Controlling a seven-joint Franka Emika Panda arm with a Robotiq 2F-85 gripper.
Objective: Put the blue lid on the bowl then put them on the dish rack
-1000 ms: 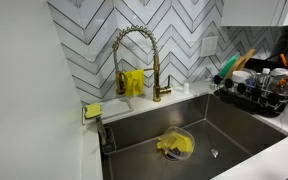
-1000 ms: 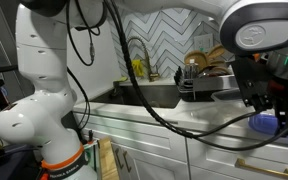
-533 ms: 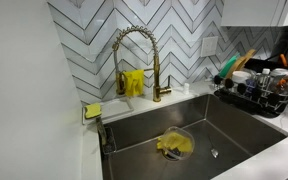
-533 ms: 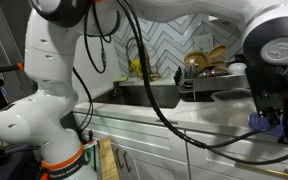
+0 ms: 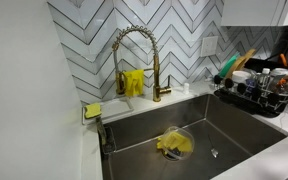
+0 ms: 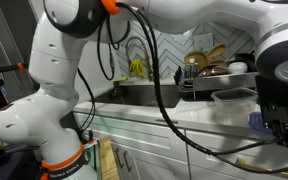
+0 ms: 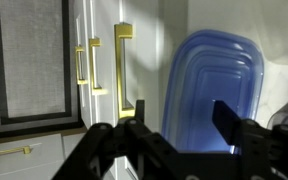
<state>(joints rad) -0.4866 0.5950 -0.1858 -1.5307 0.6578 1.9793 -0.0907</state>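
The blue lid is flattish and rounded and fills the middle of the wrist view, lying on a pale counter. My gripper is open and empty just above it, with the left finger at the lid's edge and the right finger over the lid. In an exterior view the lid peeks out beside the gripper at the far right. The black wire dish rack with upright utensils stands right of the sink, and it shows in both exterior views. A pale bowl-like container sits on the counter near it.
White cabinet doors with gold handles lie left of the lid. The steel sink holds a yellow cloth in a clear dish. A gold faucet stands behind it. The robot's white base and cables fill the left.
The arm has swung right and down in the exterior view, bringing the gripper over the blue lid. The sink and rack are unchanged.
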